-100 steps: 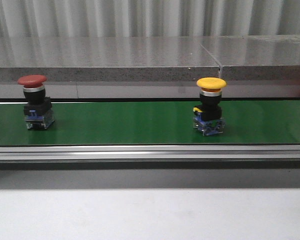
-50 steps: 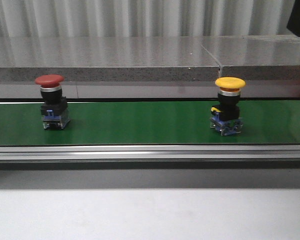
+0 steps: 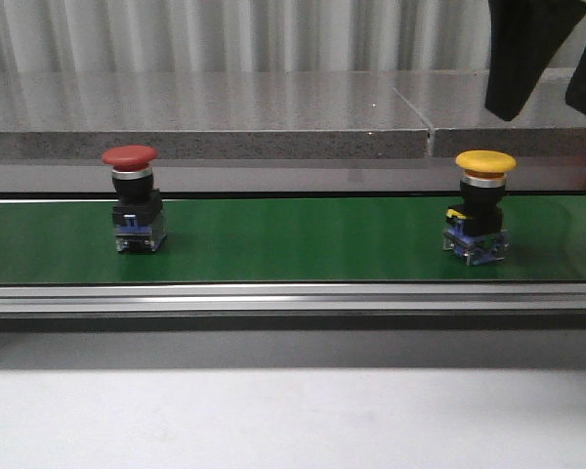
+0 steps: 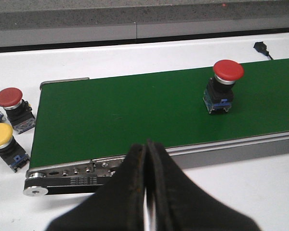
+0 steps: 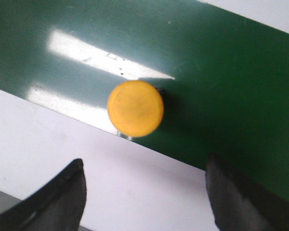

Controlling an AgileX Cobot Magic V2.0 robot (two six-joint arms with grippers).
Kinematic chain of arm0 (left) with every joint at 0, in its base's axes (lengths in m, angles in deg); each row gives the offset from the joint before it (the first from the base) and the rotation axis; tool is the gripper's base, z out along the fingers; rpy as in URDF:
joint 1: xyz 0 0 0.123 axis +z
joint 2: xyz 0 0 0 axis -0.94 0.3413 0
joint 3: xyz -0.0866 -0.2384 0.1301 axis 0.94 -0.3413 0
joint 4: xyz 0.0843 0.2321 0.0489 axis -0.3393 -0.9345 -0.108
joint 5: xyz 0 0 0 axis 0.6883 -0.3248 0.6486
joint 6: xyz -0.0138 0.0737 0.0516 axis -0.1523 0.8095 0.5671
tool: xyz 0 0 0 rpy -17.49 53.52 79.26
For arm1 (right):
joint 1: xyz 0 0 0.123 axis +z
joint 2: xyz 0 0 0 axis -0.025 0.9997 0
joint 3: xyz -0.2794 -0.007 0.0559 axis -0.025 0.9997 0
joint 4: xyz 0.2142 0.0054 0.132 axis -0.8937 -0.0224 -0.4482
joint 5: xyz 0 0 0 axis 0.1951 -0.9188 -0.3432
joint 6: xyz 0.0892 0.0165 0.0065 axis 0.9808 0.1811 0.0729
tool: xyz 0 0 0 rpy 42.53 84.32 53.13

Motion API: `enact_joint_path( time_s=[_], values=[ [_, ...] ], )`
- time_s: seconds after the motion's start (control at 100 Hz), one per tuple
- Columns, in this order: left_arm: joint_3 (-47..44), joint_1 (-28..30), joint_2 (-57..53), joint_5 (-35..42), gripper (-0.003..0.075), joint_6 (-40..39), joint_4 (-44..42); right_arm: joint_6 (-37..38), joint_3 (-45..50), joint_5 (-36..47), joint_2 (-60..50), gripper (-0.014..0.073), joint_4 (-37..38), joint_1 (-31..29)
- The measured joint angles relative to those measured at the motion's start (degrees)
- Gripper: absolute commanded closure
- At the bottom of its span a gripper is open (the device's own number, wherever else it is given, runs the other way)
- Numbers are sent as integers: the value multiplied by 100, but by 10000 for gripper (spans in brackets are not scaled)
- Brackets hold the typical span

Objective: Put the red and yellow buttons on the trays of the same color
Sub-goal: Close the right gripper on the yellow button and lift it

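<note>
Right hand [image 3: 557, 83] has descended (wide open, empty) above yellow button [image 3: 485, 162].

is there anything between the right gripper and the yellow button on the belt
Nothing visible. The open right gripper hangs above the yellow button standing on the green belt, with only open space between them.

Green belt [image 3: 293, 239] runs across the white worktop [image 3: 293, 415], framed by a metal rail [image 3: 293, 298] along its near edge. Red button [image 3: 135, 200] stands upright on the belt toward the left; yellow button [image 3: 481, 207] stands upright on the belt toward the right, well apart from it. Left wrist view: off the belt's end, a second red button [image 4: 12, 109] and second yellow button [image 4: 6, 145] stand directly on the worktop, just beside each other.
</note>
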Motion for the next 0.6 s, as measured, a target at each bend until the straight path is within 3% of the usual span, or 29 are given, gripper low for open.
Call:
enact_joint_path(
  time_s=[0.41, 0.48, 0.6],
  values=[
    [0, 0, 0, 0, 741, 3, 0, -40, -41, 314, 789, 75, -119, -110],
    [0, 0, 0, 0, 741, 3, 0, -40, -41, 338, 859, 137, -119, -132],
    [0, 0, 0, 0, 741, 3, 0, -40, -41, 338, 937, 319, -119, -178]
  ],
)
